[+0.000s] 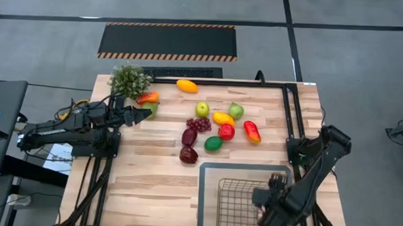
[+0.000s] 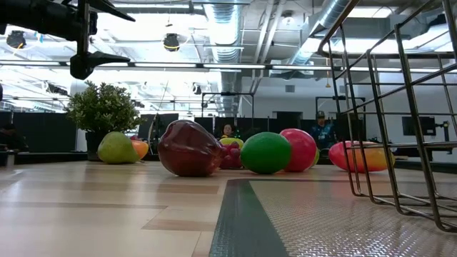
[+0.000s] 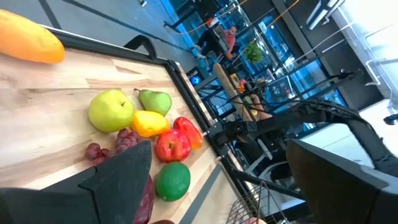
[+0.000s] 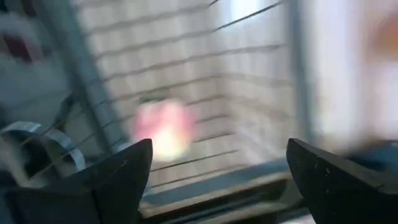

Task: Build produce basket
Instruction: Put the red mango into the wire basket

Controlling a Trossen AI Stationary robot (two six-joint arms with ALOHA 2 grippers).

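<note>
The produce lies loose on the wooden table: a green apple (image 1: 202, 109), a pear (image 1: 236, 111), a red apple (image 1: 226, 132), grapes (image 1: 199, 124), two maroon pieces (image 1: 188, 154) and a lime (image 1: 213, 143). The wire basket (image 1: 242, 196) stands at the near edge on its grey rim. My right gripper (image 1: 266, 191) hangs open over the basket; in its wrist view a blurred pink-yellow fruit (image 4: 163, 132) shows inside the mesh, apart from the fingers. My left gripper (image 1: 140, 115) is open and raised (image 2: 96, 36) beside a green fruit (image 1: 150, 110) and a red-orange one (image 1: 148, 97).
A bushy potted plant (image 1: 129, 79) stands at the far left corner, just behind my left gripper. A yellow-orange piece (image 1: 186, 86) lies near the far edge. A dark metal frame (image 1: 288, 117) runs along the table's right side. Bare wood lies left of the basket.
</note>
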